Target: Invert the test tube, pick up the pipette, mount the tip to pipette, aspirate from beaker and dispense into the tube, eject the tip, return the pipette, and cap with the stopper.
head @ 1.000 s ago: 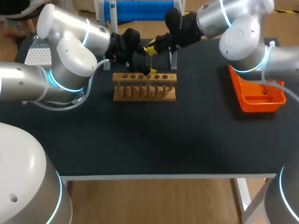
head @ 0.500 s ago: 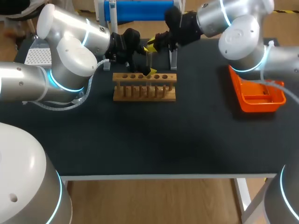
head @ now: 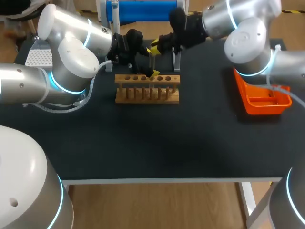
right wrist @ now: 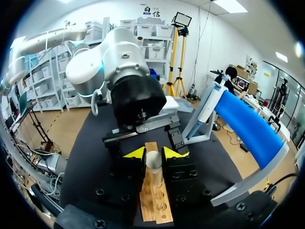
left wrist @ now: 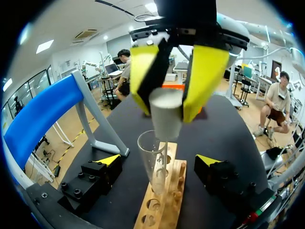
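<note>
Rack (head: pixel 147 89) behind centre on the desk (head: pixel 143 138), both arms meeting over it.
In one rack hole the test tube (left wrist: pixel 155 174) stands upright. Either side of the tube, the left pincer (left wrist: pixel 158 161), fingers apart from the glass. Above it, the right pincer (right wrist: pixel 154 153) with the stopper (right wrist: pixel 153 163) clamped between its fingers, off to one side of the tube's mouth; contact unclear. Behind the rack, at the rear edge, the stand (head: pixel 177 61). Well right of the rack, the tray (head: pixel 242 93).
</note>
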Tool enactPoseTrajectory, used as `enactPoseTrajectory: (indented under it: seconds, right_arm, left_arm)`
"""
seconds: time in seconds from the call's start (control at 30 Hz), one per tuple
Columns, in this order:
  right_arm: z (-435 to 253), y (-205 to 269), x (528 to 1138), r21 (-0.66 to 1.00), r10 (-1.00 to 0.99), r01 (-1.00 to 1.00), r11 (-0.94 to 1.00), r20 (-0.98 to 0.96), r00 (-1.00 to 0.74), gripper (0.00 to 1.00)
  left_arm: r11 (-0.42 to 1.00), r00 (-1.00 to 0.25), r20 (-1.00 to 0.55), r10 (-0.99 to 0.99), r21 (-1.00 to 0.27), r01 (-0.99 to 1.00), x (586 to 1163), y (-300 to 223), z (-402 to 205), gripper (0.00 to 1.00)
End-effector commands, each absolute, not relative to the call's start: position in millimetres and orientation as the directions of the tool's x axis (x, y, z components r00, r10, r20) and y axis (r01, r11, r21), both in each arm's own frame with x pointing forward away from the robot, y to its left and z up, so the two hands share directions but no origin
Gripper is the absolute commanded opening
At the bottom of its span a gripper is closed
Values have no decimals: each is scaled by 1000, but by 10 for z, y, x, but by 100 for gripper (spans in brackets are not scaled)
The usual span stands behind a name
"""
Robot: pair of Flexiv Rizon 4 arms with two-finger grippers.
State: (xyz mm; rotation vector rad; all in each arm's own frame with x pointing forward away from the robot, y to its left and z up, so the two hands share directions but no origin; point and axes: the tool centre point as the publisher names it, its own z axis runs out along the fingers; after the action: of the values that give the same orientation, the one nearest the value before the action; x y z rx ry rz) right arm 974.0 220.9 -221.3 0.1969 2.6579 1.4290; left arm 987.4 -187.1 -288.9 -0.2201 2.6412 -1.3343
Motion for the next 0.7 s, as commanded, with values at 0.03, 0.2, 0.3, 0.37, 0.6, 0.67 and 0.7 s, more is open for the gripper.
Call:
enactPoseTrajectory:
  seconds: [0.03, 0.2, 0.3, 0.37, 0.6, 0.67, 0.7]
  right_arm:
    - [-2269, 2214, 9745, 829, 174, 63, 556, -42, -984, 0]
    - [-2310, 2220, 9732, 822, 167, 55, 566, -49, -985, 0]
    - [-2320, 2219, 9730, 821, 167, 54, 568, -51, -985, 0]
    - [-2324, 2215, 9732, 822, 169, 55, 567, -51, -984, 0]
    - [-2208, 2184, 9763, 843, 182, 51, 536, -56, -982, 0]
    - [-2182, 2179, 9762, 847, 183, 48, 529, -58, -981, 0]
    - [-2165, 2178, 9760, 850, 183, 45, 524, -61, -981, 0]
  left_arm:
    - [589, -974, -87, -208, -806, -54, 9876, -1868, -2884, 100]
    - [589, -974, -87, -208, -806, -54, 9876, -1868, -2884, 100]
    - [589, -974, -87, -208, -806, -54, 9876, -1868, -2884, 100]
    - [589, -974, -87, -208, -806, -54, 9876, -1868, -2884, 100]
    - [589, -974, -87, -208, -806, -54, 9876, -1868, -2884, 100]
    - [589, -974, -87, -208, -806, -54, 9876, -1868, -2884, 100]
    - [589, -974, -87, -208, -806, -54, 9876, -1868, -2884, 100]
